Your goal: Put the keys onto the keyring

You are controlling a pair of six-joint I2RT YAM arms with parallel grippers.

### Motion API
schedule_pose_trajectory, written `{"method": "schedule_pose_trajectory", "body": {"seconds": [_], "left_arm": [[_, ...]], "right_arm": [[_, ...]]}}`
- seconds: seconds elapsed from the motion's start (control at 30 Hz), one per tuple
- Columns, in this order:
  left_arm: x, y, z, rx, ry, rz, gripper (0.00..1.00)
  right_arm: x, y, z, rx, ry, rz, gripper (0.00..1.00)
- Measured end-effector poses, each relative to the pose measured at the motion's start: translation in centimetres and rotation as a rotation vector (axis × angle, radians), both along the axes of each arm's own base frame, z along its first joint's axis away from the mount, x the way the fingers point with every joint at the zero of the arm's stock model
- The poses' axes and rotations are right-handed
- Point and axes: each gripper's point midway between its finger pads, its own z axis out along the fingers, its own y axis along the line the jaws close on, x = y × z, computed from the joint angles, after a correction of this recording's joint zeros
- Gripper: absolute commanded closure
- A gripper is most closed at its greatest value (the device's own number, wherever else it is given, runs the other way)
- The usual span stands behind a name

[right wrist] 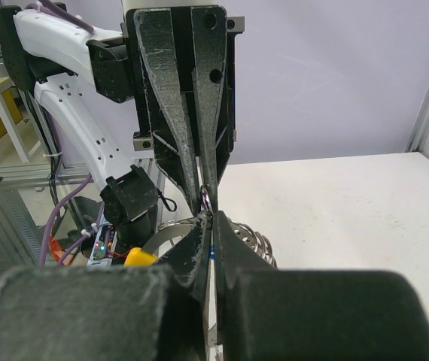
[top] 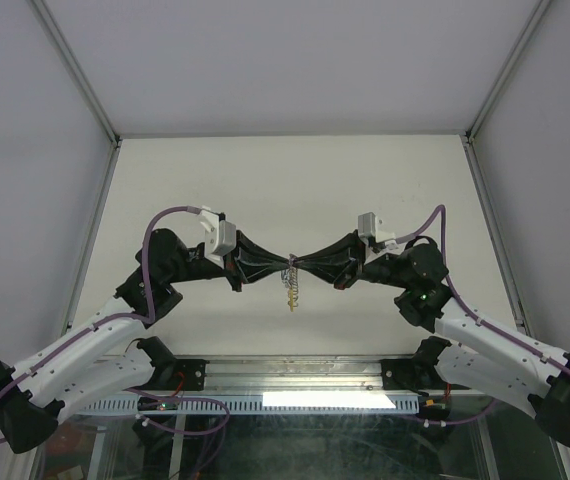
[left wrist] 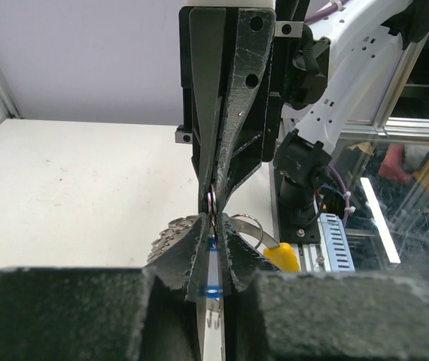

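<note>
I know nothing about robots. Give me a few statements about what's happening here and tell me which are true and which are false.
1. The left gripper and the right gripper meet tip to tip above the table. True.
2. The keyring lies flat on the table, far from both grippers. False: it is up where the fingertips meet.
3. The keyring has a yellow segment on one side. True.
4. The right gripper's jaws stand wide open. False: they are shut.
5. In the left wrist view, a blue key head shows in the narrow gap between the left gripper's fingers. True.
</note>
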Motion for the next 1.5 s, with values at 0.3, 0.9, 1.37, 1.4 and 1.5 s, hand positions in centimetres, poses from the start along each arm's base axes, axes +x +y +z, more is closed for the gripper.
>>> {"method": "schedule_pose_trajectory", "body": {"seconds": [0.3, 0.9, 1.37, 1.4, 1.5], "left_arm": [[0.0, 0.0, 0.0, 0.000, 0.000, 0.000, 1.00], [0.2, 0.4, -1.0, 0.146, -0.026, 0.002, 1.00], [0.7, 0.6, -3.1, 0.378, -0.051, -0.051, 1.00], [0.7, 0.6, -3.2, 0.390, -0.053, -0.054, 1.00], [0.6, 0.8, -3.6, 0.418, -0.058, -0.063, 1.00]], "right_arm": [[0.0, 0.0, 0.0, 0.001, 0.003, 0.002, 1.00], [-0.1, -0.7, -1.0, -0.118, -0.026, -0.023, 0.71], [0.4, -0.1, -2.2, -0.383, -0.079, 0.035, 0.59], [0.4, -0.2, -2.4, -0.397, -0.082, 0.039, 0.59], [0.3, -0.2, -3.3, -0.440, -0.077, 0.055, 0.59]]}}
